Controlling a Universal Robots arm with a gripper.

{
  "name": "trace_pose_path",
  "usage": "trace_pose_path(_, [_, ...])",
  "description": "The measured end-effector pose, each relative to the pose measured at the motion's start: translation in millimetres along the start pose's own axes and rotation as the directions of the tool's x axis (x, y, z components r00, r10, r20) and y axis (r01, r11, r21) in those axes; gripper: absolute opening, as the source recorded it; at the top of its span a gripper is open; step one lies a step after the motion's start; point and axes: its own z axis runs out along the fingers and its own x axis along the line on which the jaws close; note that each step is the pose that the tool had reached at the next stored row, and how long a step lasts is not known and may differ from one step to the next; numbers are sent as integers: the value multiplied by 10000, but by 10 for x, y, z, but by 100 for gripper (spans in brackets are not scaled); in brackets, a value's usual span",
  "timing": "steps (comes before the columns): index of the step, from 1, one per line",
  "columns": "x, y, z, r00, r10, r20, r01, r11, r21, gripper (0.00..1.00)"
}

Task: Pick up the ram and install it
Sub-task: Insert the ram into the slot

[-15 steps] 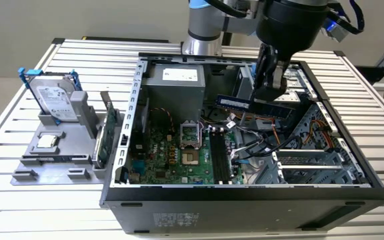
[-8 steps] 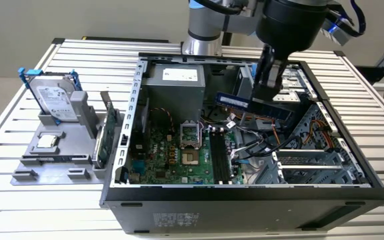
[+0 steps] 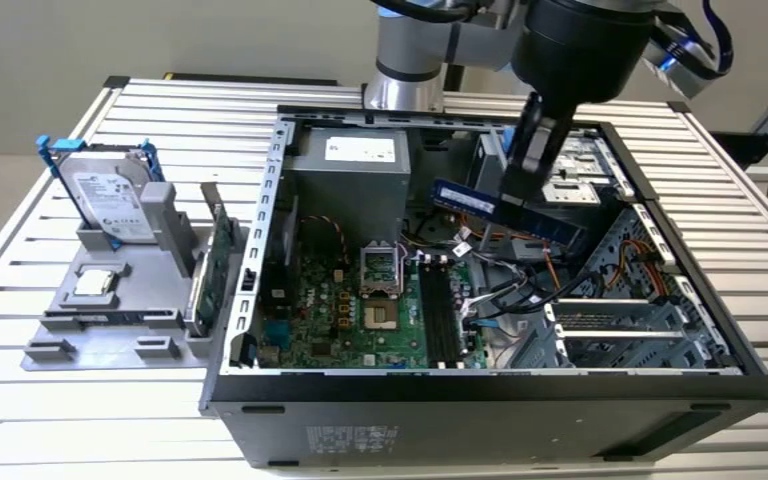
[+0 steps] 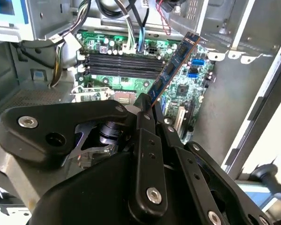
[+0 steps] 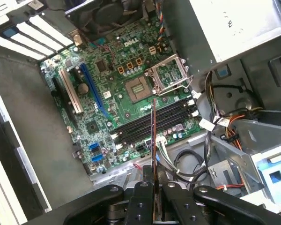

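We saw the gripper [image 3: 516,190] clamped on the ram [image 3: 507,211], which hung tilted above the motherboard [image 3: 344,300] inside the open computer case [image 3: 491,385]. In the first wrist view it sat edge-on over the dark memory slots [image 5: 175,114]. A hard drive [image 3: 104,200] stood outside the case, toward the exterior view's left.

Metal table [image 3: 91,425], matt black case [image 3: 491,425]

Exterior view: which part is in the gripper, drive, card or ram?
The ram: the narrow stick clamped by the gripper above the open case. The drive and card stand in the grey holder beside it.
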Motion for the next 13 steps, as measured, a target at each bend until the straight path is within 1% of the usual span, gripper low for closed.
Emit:
trace_pose_path(3, [0, 0, 0, 9993, 379, 5, -379, 9993, -28, 0])
trace_pose_path(6, [0, 0, 0, 9973, 729, 8, -729, 9973, -54, 0])
trace_pose_path(13, [0, 0, 0, 9899, 1419, 10, -1419, 9898, -105, 0])
